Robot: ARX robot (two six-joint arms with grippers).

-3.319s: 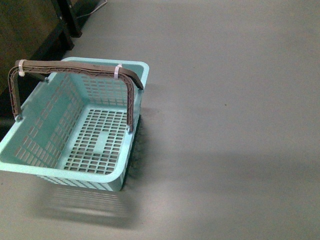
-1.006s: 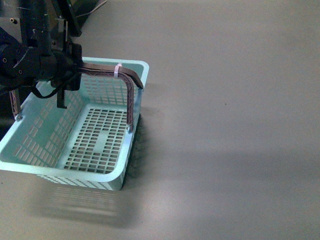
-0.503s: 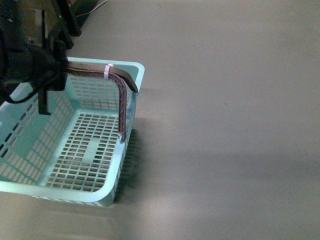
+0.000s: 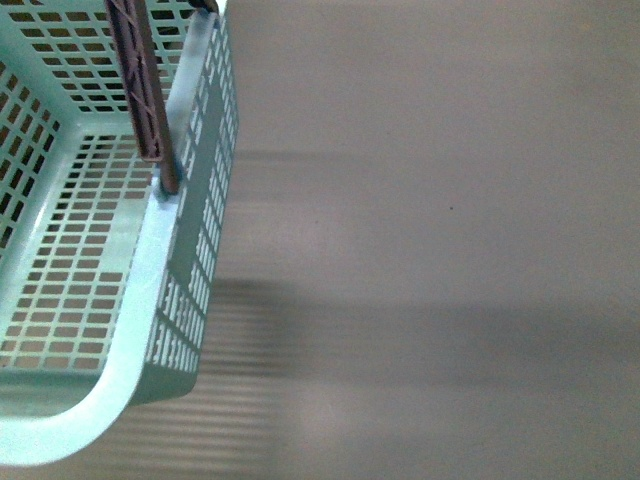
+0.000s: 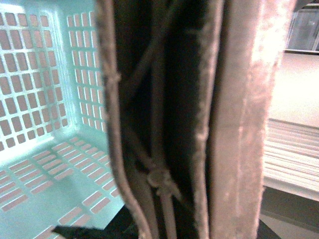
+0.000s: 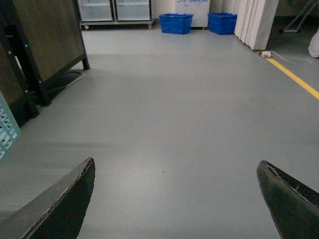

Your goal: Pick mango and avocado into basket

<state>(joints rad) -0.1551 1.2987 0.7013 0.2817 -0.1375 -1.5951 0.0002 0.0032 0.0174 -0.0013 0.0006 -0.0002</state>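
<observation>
The light teal basket (image 4: 150, 290) hangs close to the front camera at the left, its slotted base and side wall in view and nothing inside the part that shows. Its brown-grey handle (image 4: 140, 80) rises out of the top of the picture. In the left wrist view the handle (image 5: 239, 124) fills the frame, with my left gripper (image 5: 184, 219) shut on it and the basket's lattice (image 5: 50, 99) behind. My right gripper (image 6: 177, 199) stands open over bare grey floor, nothing between its dark fingers (image 6: 65, 204). The mango and the avocado are out of view.
Grey floor (image 4: 450, 250) lies to the right of the basket. The right wrist view shows a dark wooden cabinet (image 6: 45, 45), two blue crates (image 6: 177, 22), white panels (image 6: 256, 22), a yellow floor line (image 6: 294, 77) and a corner of the basket (image 6: 6, 132).
The basket has come up off the floor and towards the front camera, shifting left until only its right part shows. The left arm, seen on the handle before, is now out of the front view.
</observation>
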